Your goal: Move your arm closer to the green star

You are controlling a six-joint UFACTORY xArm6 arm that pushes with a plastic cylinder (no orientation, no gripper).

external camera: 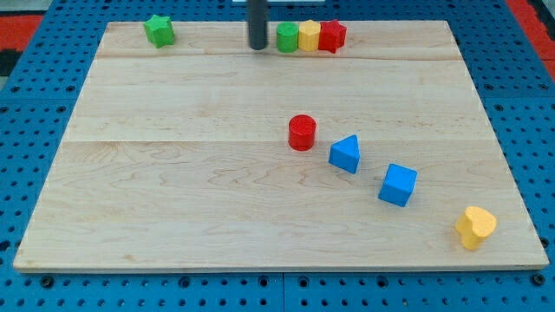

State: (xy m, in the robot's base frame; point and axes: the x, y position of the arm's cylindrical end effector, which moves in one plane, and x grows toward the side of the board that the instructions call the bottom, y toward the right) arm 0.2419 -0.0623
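Our tip (257, 46), a bare rod with no end effector, should slide straight toward the view's left to the green star (159, 30), away from the green block (287, 37) just beside it.

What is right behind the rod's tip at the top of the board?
Nothing shows behind my tip. A green block sits just to its right, apparently apart. The green star is farther left.
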